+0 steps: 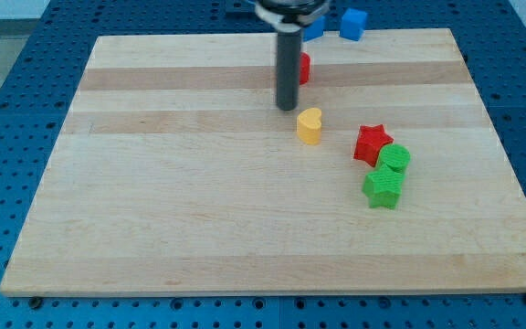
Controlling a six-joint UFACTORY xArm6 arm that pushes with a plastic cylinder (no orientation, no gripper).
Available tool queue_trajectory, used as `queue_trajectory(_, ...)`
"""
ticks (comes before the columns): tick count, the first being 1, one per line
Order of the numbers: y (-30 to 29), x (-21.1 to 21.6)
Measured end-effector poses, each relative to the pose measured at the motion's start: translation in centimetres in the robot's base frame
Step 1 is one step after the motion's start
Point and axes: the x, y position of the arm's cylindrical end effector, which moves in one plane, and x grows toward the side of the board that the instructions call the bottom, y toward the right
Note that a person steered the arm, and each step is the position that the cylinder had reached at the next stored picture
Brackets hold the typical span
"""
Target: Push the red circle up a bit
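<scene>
The red circle (304,68) sits near the view's top centre of the wooden board (153,201), mostly hidden behind my dark rod. My tip (287,108) rests on the board just below and slightly left of the red circle, close to it. A yellow heart (310,126) stands just below and right of the tip.
A red star (372,143) lies at the right, touching a green round block (394,159) and a green star (383,187) below it. Two blue blocks, one (353,24) in full view and one (314,27) partly hidden by the rod, sit at the board's top edge.
</scene>
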Motion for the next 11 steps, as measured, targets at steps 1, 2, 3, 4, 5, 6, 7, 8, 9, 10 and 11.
queue_trajectory(1, -1.6, -2.5)
queue_trajectory(2, -0.7, -3.8)
queue_trajectory(3, 0.7, -5.1)
queue_trajectory(4, 1.4, -4.5)
queue_trajectory(5, 1.4, -2.9)
queue_trajectory(6, 1.4, -1.8)
queue_trajectory(7, 1.4, -2.2)
queue_trajectory(8, 2.0, -2.9)
queue_trajectory(9, 3.0, -4.9)
queue_trajectory(10, 3.2, -6.2)
queue_trajectory(11, 3.7, -7.0)
